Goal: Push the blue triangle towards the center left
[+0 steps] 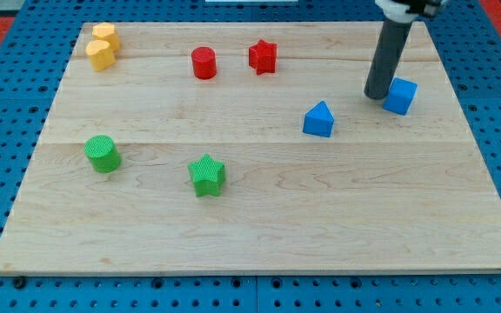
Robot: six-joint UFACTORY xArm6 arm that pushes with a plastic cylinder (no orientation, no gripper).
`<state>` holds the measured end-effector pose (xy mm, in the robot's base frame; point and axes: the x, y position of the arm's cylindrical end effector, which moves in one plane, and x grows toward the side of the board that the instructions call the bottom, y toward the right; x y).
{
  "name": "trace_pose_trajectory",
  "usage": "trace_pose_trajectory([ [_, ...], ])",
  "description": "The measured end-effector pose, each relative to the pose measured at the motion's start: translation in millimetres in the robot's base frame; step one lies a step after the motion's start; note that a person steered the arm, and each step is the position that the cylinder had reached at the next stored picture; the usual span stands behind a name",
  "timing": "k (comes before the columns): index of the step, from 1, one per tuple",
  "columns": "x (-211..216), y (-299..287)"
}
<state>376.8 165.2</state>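
Note:
The blue triangle (318, 119) lies on the wooden board (259, 226), right of the middle. My tip (377, 94) stands to the triangle's upper right, apart from it. The tip is right beside the left face of a blue cube (400, 96), touching it or nearly so. The rod rises from the tip to the view's top edge.
A red cylinder (203, 63) and a red star (263, 56) sit at the top middle. Two yellow blocks (103, 46) sit close together at the top left. A green cylinder (103, 154) and a green star (207, 175) lie at the lower left.

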Motion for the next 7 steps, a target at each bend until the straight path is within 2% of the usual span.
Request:
trace_pose_trajectory([
  [1, 39.4, -40.0],
  [2, 60.9, -83.4],
  [4, 18.6, -62.6],
  [5, 4.5, -89.0],
  [6, 4.4, -182.9],
  [7, 15.2, -241.5],
])
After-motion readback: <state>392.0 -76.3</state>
